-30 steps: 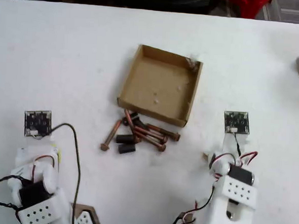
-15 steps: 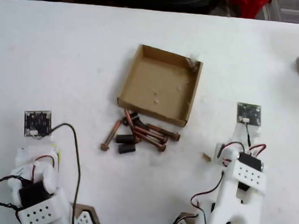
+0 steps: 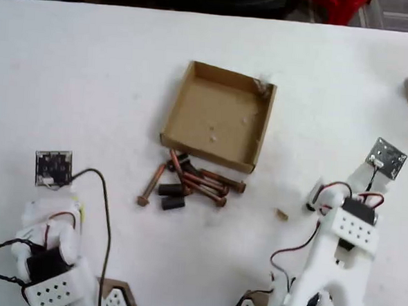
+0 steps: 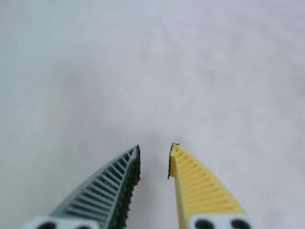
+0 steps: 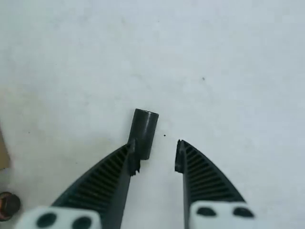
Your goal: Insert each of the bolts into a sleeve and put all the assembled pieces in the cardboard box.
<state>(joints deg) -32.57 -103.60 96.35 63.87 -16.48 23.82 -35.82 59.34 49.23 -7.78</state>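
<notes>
My right gripper (image 5: 156, 156) has its fingers apart. A black sleeve (image 5: 144, 130) lies on the table (image 5: 228, 57) with one end against the tip of one finger; the other finger is clear of it. My right arm (image 3: 341, 238) sits off the box (image 3: 207, 153), out from the right corner of the side that faces me and well apart from it. My left gripper (image 4: 154, 160) is parted too, its grey and yellow tips a little apart above bare table. My left arm (image 3: 45, 261) is well off the box's near left corner. The bolts (image 3: 199, 180) and other sleeves (image 3: 170, 190) lie in a loose heap just beside the box's near wall. A small tan bit (image 3: 281, 214) lies out from the box's near right corner, between heap and right arm.
</notes>
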